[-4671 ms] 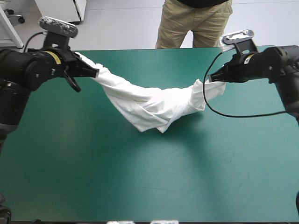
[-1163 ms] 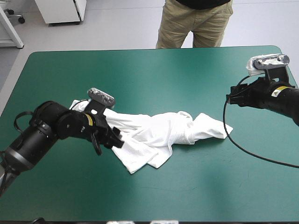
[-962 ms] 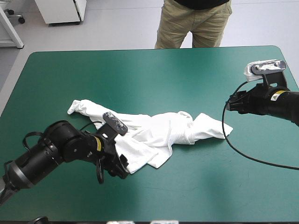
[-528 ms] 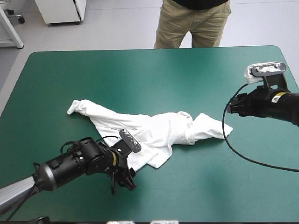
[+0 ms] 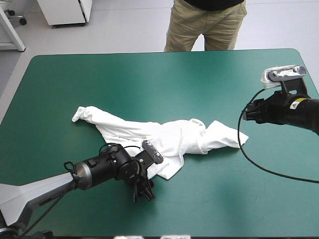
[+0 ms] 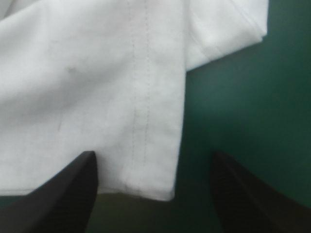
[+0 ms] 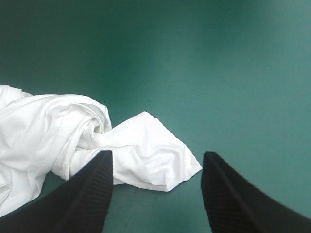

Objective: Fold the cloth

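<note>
Between spread left jaws, T-shirt (image 6: 97, 87) corner

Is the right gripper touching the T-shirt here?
Apart. The high view shows bare teal-green cover between the right gripper and the T-shirt.

T-shirt (image 5: 174, 139) blocks the middle; teal-green cover (image 5: 149, 84) around it lies bare

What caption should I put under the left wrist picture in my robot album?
Left gripper, jaws open, either side of a stitched corner of the T-shirt on the teal-green table.
</note>
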{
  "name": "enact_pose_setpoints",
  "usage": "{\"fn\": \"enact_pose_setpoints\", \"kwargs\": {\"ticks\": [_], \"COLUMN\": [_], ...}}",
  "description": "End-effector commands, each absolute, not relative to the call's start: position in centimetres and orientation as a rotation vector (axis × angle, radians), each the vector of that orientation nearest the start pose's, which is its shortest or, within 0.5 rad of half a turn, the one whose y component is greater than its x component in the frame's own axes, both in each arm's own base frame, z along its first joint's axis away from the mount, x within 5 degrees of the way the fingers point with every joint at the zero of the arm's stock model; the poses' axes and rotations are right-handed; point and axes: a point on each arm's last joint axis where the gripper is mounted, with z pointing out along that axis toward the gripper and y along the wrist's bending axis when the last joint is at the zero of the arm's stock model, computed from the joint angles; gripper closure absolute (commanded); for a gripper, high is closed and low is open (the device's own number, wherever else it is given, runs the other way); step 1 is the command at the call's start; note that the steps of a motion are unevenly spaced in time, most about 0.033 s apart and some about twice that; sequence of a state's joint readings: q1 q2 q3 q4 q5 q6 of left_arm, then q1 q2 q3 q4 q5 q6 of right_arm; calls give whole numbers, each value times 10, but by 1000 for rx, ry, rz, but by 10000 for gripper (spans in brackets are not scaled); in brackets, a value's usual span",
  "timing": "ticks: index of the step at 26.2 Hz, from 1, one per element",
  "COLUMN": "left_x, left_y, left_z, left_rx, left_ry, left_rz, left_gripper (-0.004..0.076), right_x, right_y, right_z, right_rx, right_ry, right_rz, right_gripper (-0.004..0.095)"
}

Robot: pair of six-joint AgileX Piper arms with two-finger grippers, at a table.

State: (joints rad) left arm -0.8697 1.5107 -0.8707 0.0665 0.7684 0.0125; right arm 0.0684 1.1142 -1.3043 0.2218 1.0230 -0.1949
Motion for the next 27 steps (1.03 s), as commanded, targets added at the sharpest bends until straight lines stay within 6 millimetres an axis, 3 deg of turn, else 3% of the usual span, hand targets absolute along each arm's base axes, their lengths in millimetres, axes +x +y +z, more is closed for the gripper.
{"fn": "enact_pose_setpoints", "kwargs": {"ticks": [1, 5, 9, 13, 21, 27], "left_x": [185, 197, 209, 205, 191, 189], "left_y": [-205, -195, -175, -167, -161, -161], "left_z": [204, 205, 204, 213, 243, 243], "left_rx": [1259, 1163, 1030, 985, 878, 862], "left_ry": [2536, 2496, 2598, 2636, 2609, 2622], "left_rz": [-5, 180, 234, 234, 65, 38], "left_gripper": [363, 735, 733, 733, 733, 733], "right_x": [206, 205, 205, 212, 265, 304], "right_y": [28, 28, 29, 29, 25, 5], "right_z": [440, 438, 433, 419, 371, 328], "right_rx": [-250, -256, -261, -226, -210, -94], "right_ry": [2185, 2204, 2239, 2303, 2513, 2639], "right_rz": [188, 188, 195, 208, 179, 184], "right_gripper": [395, 395, 395, 395, 393, 395]}}
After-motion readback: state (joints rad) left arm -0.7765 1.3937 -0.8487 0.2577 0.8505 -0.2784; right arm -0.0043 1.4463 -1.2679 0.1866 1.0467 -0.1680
